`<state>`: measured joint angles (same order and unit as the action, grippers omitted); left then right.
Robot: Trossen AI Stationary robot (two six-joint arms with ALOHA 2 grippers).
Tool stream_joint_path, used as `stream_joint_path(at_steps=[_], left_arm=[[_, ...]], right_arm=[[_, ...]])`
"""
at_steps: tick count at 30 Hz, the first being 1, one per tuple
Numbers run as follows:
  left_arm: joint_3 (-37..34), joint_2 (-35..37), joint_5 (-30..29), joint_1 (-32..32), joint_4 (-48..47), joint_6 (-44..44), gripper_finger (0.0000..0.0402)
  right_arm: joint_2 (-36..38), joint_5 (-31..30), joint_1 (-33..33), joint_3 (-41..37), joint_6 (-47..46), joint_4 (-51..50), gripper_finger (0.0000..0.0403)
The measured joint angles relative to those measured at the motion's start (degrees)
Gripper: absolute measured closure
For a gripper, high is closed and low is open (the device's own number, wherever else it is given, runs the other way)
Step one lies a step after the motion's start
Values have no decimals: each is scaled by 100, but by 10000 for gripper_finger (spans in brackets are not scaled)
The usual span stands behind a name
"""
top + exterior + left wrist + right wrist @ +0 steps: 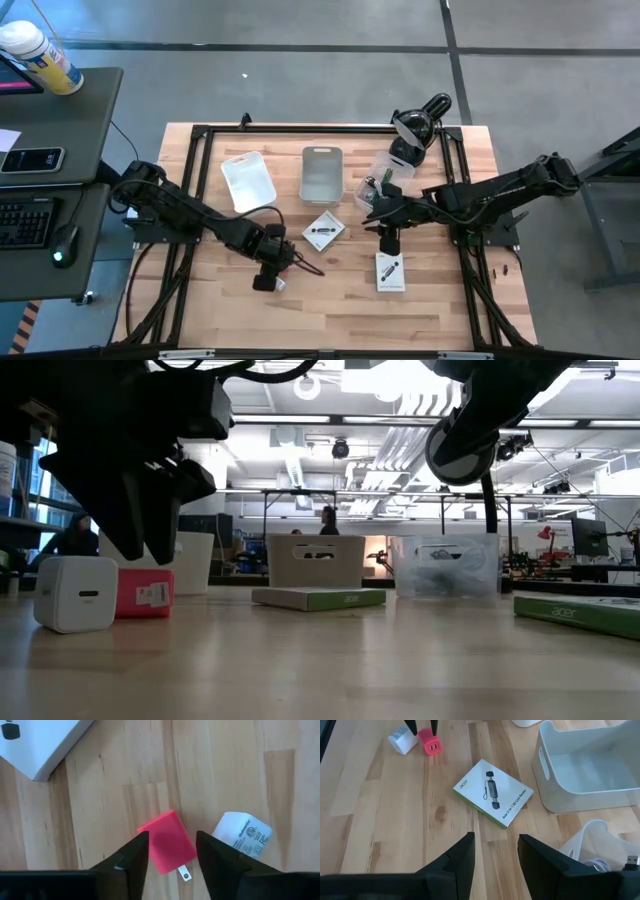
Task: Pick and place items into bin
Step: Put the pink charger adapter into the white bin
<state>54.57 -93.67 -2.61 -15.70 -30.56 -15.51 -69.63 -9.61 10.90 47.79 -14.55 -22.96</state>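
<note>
A pink block (167, 841) with a metal prong lies flat on the wooden table, and a white plug-in charger (243, 834) stands beside it. My left gripper (172, 856) points steeply down just above the pink block (145, 592), open, one finger on either side of it; I see no touch. My right gripper (495, 855) hangs open and empty above the table's middle (385, 235). A white card box printed black (492, 792) lies flat ahead of it. A second such box (390, 271) lies nearer the front edge. The grey-white bin (321, 172) stands at the far middle.
A deep white open bin stands left of the grey-white bin and a clear tub (375, 185) holding cables stands right of it. A black frame (200, 135) rims the table. A desk with a keyboard and a spray can stands off to the left.
</note>
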Motion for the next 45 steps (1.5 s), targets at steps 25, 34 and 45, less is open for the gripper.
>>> stream_joint_path(at_steps=[25,34,45], left_arm=[[-2,-321,-20,0,76,44,213],[9,-315,-74,0,61,44,290],[-4,-330,-347,-2,23,46,191]], right_arm=[[0,-28,0,4,-101,-19,263],[0,-28,-2,4,-104,-15,263],[0,-28,-1,4,-100,-49,263]])
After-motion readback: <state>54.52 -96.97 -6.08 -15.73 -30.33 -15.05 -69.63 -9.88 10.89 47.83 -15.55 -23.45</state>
